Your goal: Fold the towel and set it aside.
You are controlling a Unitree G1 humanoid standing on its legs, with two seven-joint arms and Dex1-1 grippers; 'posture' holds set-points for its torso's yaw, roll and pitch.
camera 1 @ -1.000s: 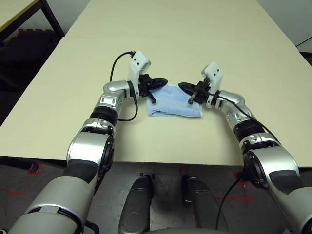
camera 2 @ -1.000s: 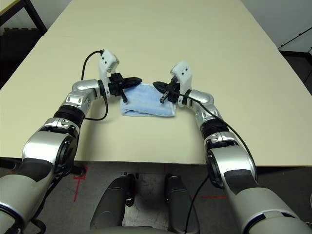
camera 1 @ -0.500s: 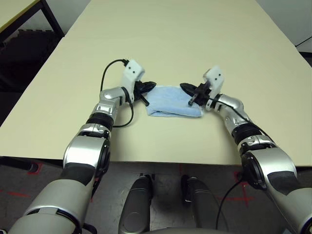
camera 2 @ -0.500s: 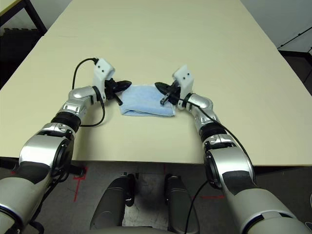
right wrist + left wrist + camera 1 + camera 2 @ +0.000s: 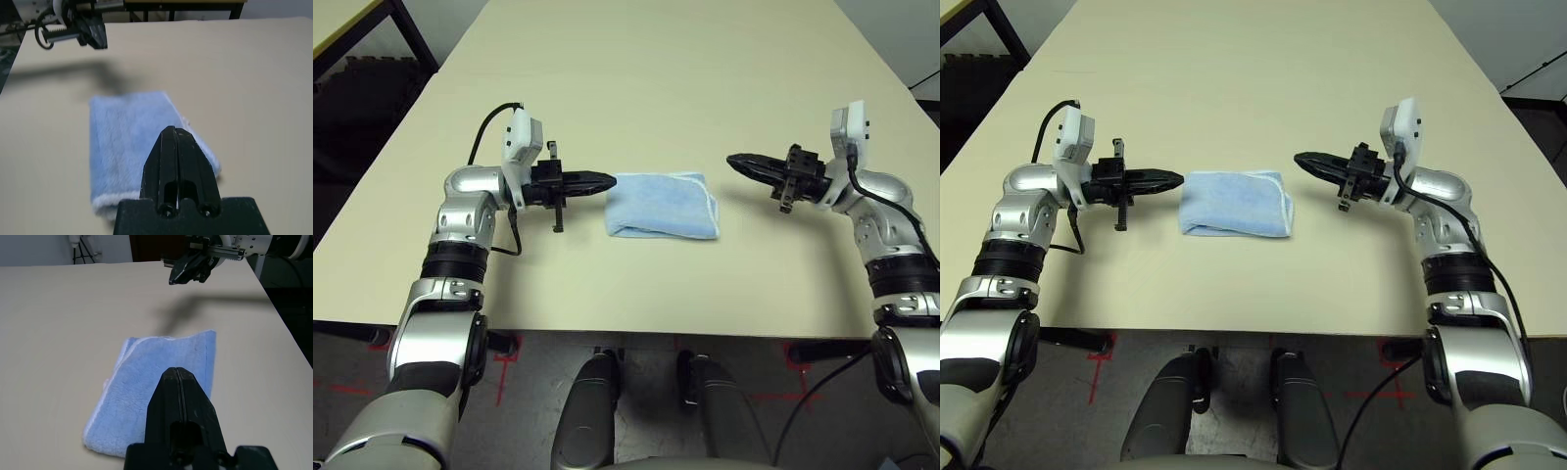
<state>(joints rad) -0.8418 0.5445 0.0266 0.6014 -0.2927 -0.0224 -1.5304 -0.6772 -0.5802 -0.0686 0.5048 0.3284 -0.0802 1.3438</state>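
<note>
A wide, pale cream counter (image 5: 705, 59) fills the space, with dark floor and a black frame off its far left corner.

On the left, the robot's left gripper (image 5: 599, 181), two black fingers pressed together with nothing between them, points level toward the middle. Its tips sit just beside the left edge of the small light blue terry towel (image 5: 663, 206) with a whitish stitched hem, apart from the cloth.

The towel lies between the two sets of fingers, flat on the counter as a folded rectangle, its rounded fold toward the robot and its layered hem edges on the side toward the right fingers.

On the right, the right gripper (image 5: 741, 163), likewise black and shut on nothing, points back toward the towel and hangs well clear of its right edge, above the counter.

The fold looks done; setting it aside seems to remain. The risk lies in that move. A pinch on the top layer alone would probably lift it and undo the fold. Pushing with shut fingers from one side could bunch the soft terry or skew the stacked edges. A grip near the open hem side may let the layers splay.
</note>
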